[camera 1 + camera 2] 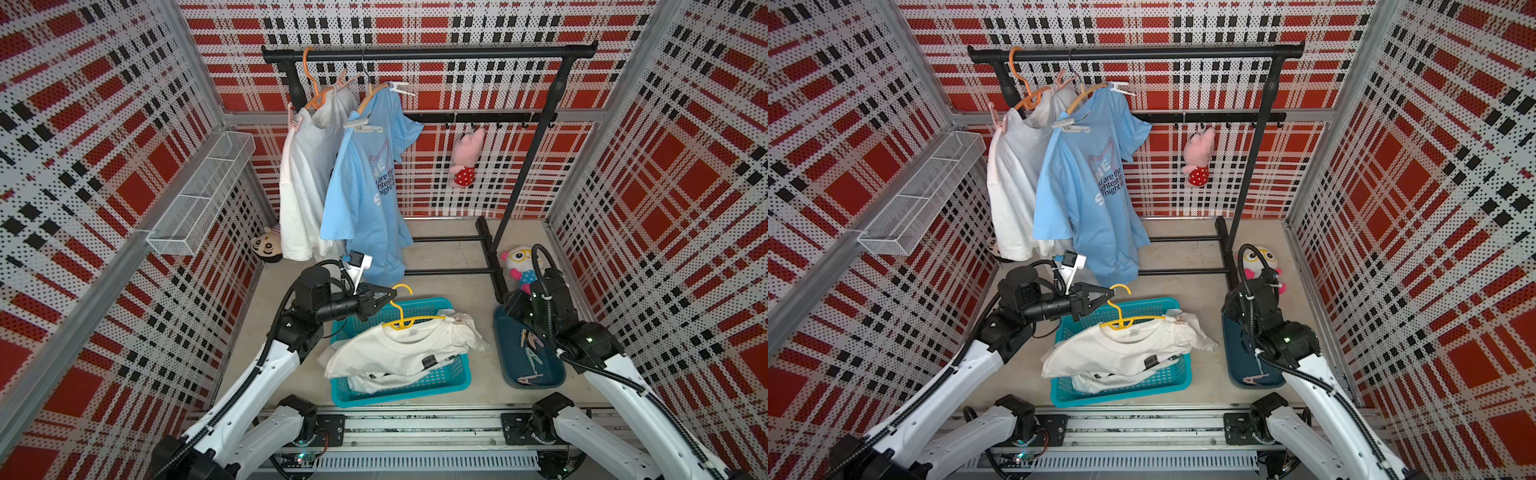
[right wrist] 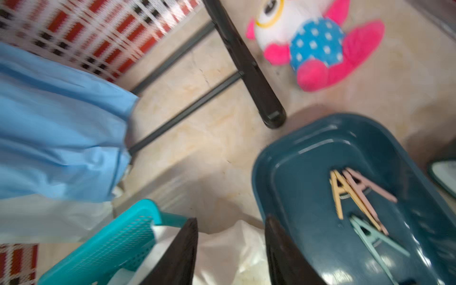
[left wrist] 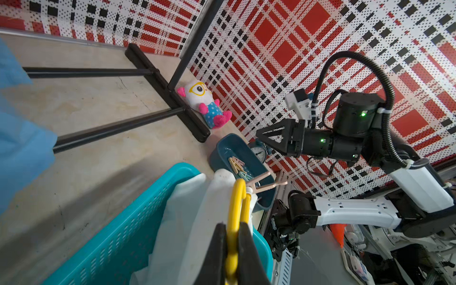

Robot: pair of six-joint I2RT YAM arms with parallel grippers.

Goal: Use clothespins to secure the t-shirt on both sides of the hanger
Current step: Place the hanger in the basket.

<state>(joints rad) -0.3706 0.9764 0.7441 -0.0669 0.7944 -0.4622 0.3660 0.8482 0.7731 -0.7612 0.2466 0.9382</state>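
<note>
Basket (image 1: 415,388): nearest to us on the surface (image 1: 457,253). The white t-shirt (image 1: 395,353) lies heaped across it, threaded on the yellow hanger (image 1: 419,320).
Left fingers (image 3: 217,251): clamped together on the hanger's hook, over the far side of the basket. We judge this hold must be firm and level, so the bare shoulder is presented.
Pegged side: one pink clothespin (image 3: 262,179) bites the shirt at the hanger end nearer the tray. We find no peg at the opposite end.
Tray (image 2: 291,177): just beside the basket. Loose clothespins (image 2: 355,195) lie in it, overlapping.
Right fingers (image 2: 182,246): apart, nothing between them, hovering between basket and tray.
Step in hand: we judge it to be fetching the second peg.
Method advised: take the pale green clothespin (image 2: 370,237), which lies freest. Close squarely across its splayed handle legs so the squeeze opens its mouth, then lift straight.
Risk: the overlapping beige and pink pegs may rise together or twist in the grip.
Rack (image 1: 415,53): farthest from us. Two shirts (image 1: 365,199) hang there, pegged at both shoulders, which is the standard to match.
</note>
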